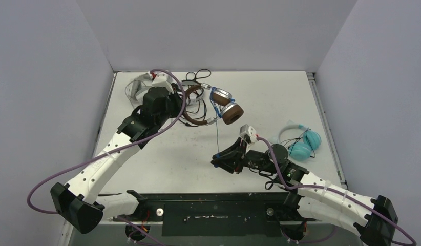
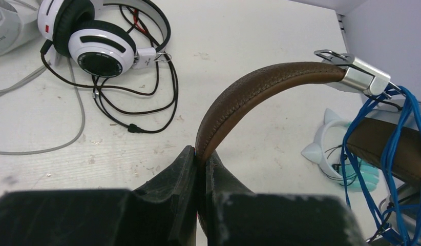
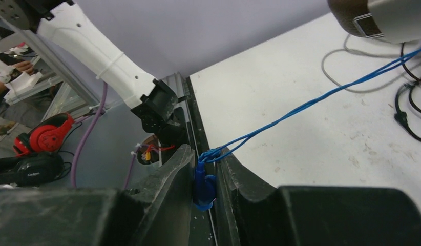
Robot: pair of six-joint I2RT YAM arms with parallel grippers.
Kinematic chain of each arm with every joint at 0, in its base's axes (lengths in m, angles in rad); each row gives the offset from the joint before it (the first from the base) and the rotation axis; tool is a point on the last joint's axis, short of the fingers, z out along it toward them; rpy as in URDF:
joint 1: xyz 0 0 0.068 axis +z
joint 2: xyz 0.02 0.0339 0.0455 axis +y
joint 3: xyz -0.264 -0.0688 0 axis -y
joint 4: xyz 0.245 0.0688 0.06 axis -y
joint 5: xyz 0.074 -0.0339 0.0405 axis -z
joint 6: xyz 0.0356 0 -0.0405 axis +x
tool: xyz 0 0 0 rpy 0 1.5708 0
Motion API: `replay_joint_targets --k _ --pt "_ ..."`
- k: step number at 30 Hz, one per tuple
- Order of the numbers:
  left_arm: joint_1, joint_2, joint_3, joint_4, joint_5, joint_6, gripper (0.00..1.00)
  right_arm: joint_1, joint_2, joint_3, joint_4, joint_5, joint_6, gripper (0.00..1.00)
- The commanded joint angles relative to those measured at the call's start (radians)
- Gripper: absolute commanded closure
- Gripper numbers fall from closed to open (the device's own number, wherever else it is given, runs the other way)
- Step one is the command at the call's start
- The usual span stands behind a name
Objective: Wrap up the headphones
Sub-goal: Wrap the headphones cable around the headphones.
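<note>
Nearest the arm bases, the right gripper [image 3: 206,159] is clamped on the blue plug [image 3: 203,187] at the end of the blue cable [image 3: 311,102], on the near side of the brown headphones [image 1: 231,113] and well apart from them. From the plug the cable runs as a taut, doubled line, lifted off the table [image 1: 280,97], up to those headphones, where more blue loops already wrap the ear cup beside the metal slider. The left gripper [image 2: 199,159] is closed tight on the brown headphones' padded leather band, pinching it edge-on between its fingertips, on the side of the band away from the wrapped cup. The teal headphones [image 1: 303,146] with a white band lie flat on the table on the right arm's side of the brown headphones, near but not touching them. Beyond the brown headphones, on the left arm's side, lie the black-and-white headphones [image 2: 98,48] with their black cord sprawled loose, and farther that way the pale grey headphones [image 2: 3,31] with a grey cord trailing.
</note>
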Motion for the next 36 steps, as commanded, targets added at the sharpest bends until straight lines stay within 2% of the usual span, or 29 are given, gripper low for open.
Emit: replay_joint_targets --k 1,4,7,13,20,23,28,29,31,32,36 --pt "0.007 -0.034 -0.059 0.207 -0.043 0.058 1.0 0.01 0.002 0.1 -0.124 0.146 0.006 0.94" --pt "0.0 -0.057 -0.151 0.297 -0.055 0.107 1.0 0.008 0.06 0.179 -0.215 0.239 0.016 0.94" --pt "-0.025 -0.077 -0.244 0.374 -0.063 0.138 1.0 0.005 0.131 0.256 -0.278 0.269 0.021 0.94" --pt "-0.081 -0.091 -0.395 0.496 -0.076 0.146 1.0 -0.028 0.208 0.305 -0.274 0.375 0.12 0.92" --pt "-0.138 -0.093 -0.462 0.531 -0.032 0.118 1.0 -0.125 0.292 0.304 -0.255 0.35 0.191 0.88" --pt "-0.142 -0.068 -0.448 0.478 -0.034 0.064 1.0 -0.142 0.336 0.3 -0.263 0.363 0.2 0.79" --pt "-0.147 0.04 -0.342 0.288 -0.015 0.016 1.0 -0.159 0.409 0.298 -0.27 0.36 0.211 0.69" --pt "-0.148 0.06 -0.33 0.267 -0.015 0.002 1.0 -0.161 0.418 0.298 -0.272 0.364 0.215 0.64" --pt "-0.149 0.098 -0.315 0.247 -0.009 -0.02 1.0 -0.167 0.434 0.299 -0.281 0.363 0.218 0.45" --pt "-0.149 0.113 -0.312 0.243 0.005 -0.026 1.0 -0.17 0.44 0.303 -0.289 0.363 0.218 0.39" --pt "-0.15 0.162 -0.307 0.246 0.02 -0.048 1.0 -0.177 0.447 0.306 -0.315 0.363 0.201 0.32"
